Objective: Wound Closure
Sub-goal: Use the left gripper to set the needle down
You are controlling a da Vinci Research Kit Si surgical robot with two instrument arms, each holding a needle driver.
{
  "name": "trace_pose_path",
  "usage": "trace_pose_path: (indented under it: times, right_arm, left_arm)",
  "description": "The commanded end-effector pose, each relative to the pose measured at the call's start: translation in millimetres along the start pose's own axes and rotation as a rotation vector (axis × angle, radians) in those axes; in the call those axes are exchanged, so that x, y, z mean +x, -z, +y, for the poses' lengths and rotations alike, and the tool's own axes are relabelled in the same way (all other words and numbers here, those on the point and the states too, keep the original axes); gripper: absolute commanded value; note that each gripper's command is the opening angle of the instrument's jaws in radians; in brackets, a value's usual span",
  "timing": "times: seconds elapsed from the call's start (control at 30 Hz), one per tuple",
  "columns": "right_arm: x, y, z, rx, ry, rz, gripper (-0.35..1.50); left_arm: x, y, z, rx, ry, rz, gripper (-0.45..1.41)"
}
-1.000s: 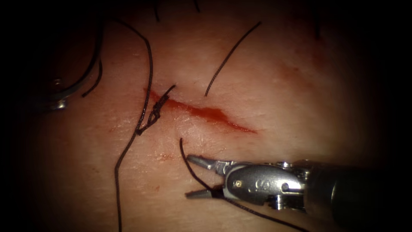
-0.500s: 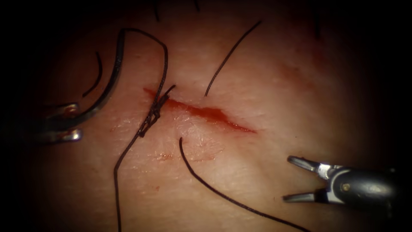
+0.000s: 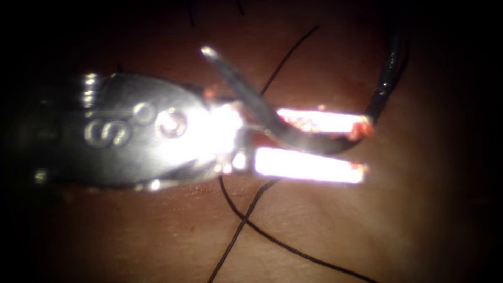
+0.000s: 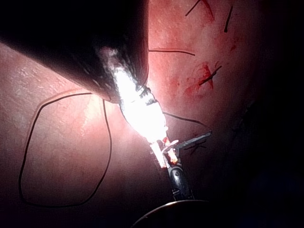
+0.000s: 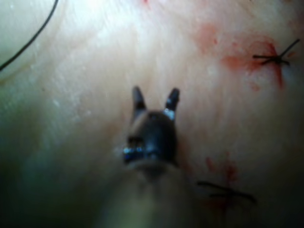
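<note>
Needle pinched mid-curve by left tool — over the cut.
Point up-left, free of tissue; right tool spread, empty (thread near).

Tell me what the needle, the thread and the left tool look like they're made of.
Needle: looks like polished metal, from its bright glint along the curve.
Thread: thin, dark, matte strand; fibre type unclear.
Left tool: shiny metal, seemingly steel, with glaring highlights and a stamped mark; it holds the needle mid-curve above the tissue.
</note>
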Motion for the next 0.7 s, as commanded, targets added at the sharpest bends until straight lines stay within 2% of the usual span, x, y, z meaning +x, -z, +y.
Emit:
trace_pose_path:
  times: [0.03, 0.07, 0.23, 0.27, 0.4, 0.43, 0.47, 0.5, 0.63, 0.67, 0.7]
  right_arm:
    - [-0.9, -0.3, 0.2, -0.002, -0.005, -0.006, 1.25]
    - [-1.1, 0.0, 0.6, -0.008, -0.010, -0.012, 1.25]
    - [-1.7, 0.8, 1.5, -0.031, -0.020, -0.027, 1.25]
    - [-1.9, 1.1, 1.6, -0.039, -0.023, -0.033, 1.25]
    - [-2.1, 1.5, 1.8, -0.043, -0.026, -0.037, 1.25]
    - [-2.2, 1.7, 1.9, -0.043, -0.026, -0.037, 1.25]
    - [-2.2, 1.7, 1.9, -0.043, -0.026, -0.037, 1.25]
    - [-2.2, 1.7, 1.9, -0.043, -0.026, -0.037, 1.25]
    - [-2.2, 1.6, 1.9, -0.045, -0.027, -0.038, 1.25]
    - [-2.1, 1.5, 1.9, -0.046, -0.027, -0.039, 1.25]
    - [-2.1, 1.3, 1.9, -0.048, -0.028, -0.037, 1.25]
  left_arm:
    - [-1.2, -1.5, -0.2, -0.004, 0.001, 0.000, -0.45]
    - [-2.1, -4.0, -1.5, -0.019, -0.003, 0.005, -0.45]
    - [-4.3, -8.9, -5.4, -0.039, -0.014, 0.025, -0.45]
    - [-5.8, -10.6, -7.0, -0.053, -0.019, 0.022, -0.45]
    - [-9.4, -12.8, -9.4, -0.050, -0.040, -0.018, -0.45]
    - [-12.0, -13.4, -10.2, -0.055, -0.040, -0.051, -0.45]
    - [-13.2, -13.6, -10.4, -0.055, -0.034, -0.058, -0.45]
    - [-16.0, -13.6, -10.8, -0.055, -0.022, -0.071, -0.45]
    - [-21.1, -12.7, -11.5, -0.042, 0.017, -0.104, -0.45]
    - [-23.4, -12.2, -11.9, -0.028, 0.063, -0.122, -0.25]
    - [-24.2, -12.0, -12.0, -0.014, 0.099, -0.134, 0.10]
